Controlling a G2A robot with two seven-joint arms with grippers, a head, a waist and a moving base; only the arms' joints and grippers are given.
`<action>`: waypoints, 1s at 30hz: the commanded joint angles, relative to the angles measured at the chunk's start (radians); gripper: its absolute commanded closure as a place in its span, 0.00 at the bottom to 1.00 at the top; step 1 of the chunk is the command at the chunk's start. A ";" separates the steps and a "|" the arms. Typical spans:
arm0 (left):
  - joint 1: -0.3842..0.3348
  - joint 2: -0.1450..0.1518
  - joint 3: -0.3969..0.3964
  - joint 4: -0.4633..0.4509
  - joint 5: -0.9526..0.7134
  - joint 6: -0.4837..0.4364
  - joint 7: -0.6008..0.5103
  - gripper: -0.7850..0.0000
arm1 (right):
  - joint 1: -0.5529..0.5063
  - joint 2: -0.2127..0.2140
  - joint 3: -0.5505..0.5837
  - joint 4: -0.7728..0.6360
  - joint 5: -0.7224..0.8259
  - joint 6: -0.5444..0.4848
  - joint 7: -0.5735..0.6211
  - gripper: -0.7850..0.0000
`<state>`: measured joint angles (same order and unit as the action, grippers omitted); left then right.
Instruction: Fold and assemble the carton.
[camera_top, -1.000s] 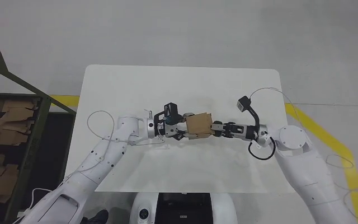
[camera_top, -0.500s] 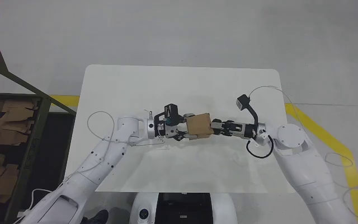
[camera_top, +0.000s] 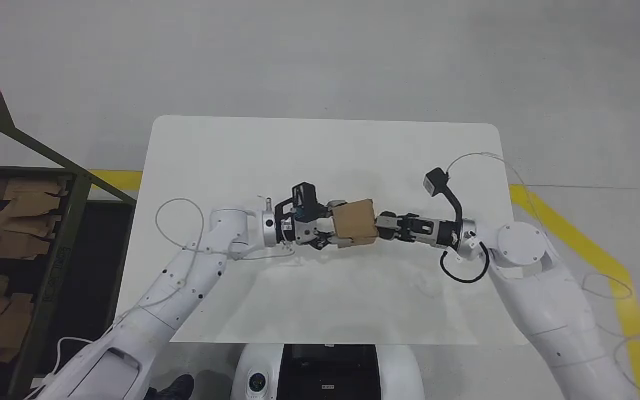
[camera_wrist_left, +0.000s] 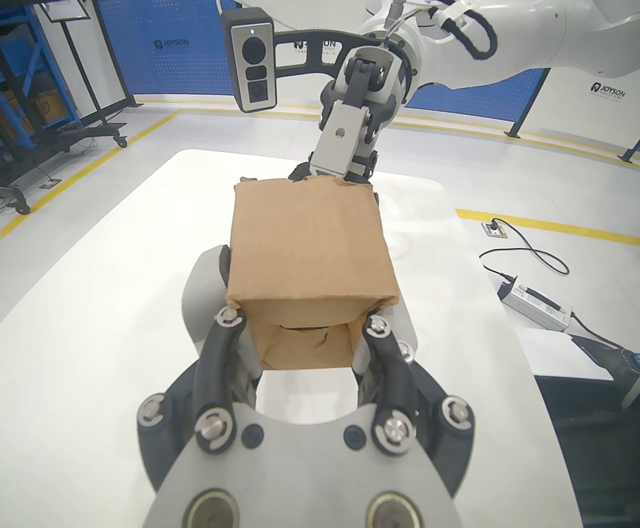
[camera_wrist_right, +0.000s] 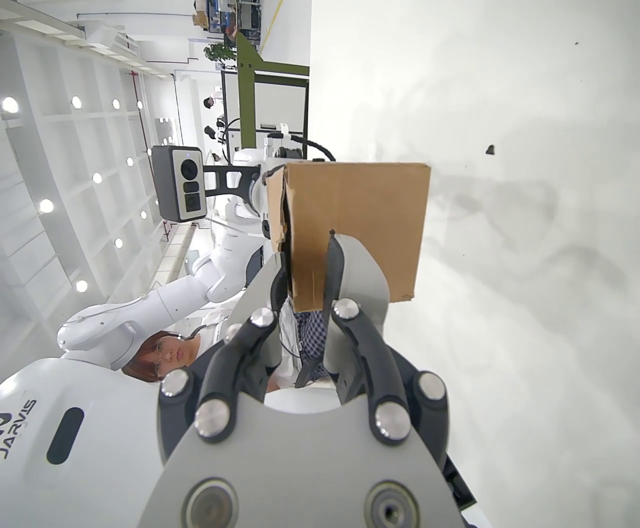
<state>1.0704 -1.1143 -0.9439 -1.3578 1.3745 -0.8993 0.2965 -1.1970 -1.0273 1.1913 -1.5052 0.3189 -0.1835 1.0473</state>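
At the middle of the bench (camera_top: 300, 150), seen from above, the brown carton (camera_top: 354, 223) is held in the left claw (camera_top: 325, 232), and the right claw (camera_top: 381, 229) meets it from the opposite side. From the left wrist, the left claw (camera_wrist_left: 300, 327) is clenched across the carton's (camera_wrist_left: 307, 245) open end, a finger at each side; the right claw (camera_wrist_left: 336, 172) is at the far edge. From the right wrist, the right claw (camera_wrist_right: 306, 280) is opening at the carton's closed end.
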 joint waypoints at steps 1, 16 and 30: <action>0.000 0.000 -0.002 0.002 -0.003 -0.001 0.000 0.56 | -0.007 0.002 0.009 -0.003 0.003 -0.003 0.001 0.81; 0.004 0.000 -0.007 -0.002 -0.008 -0.004 -0.003 0.57 | -0.016 0.004 0.016 0.003 0.014 -0.011 -0.003 0.92; 0.000 -0.005 0.009 0.004 -0.008 -0.009 -0.016 0.56 | 0.004 -0.001 -0.016 0.006 -0.006 -0.014 -0.002 0.91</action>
<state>1.0718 -1.1185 -0.9354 -1.3579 1.3695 -0.9072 0.2815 -1.1926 -1.0287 1.1726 -1.5047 0.3120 -0.1986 1.0509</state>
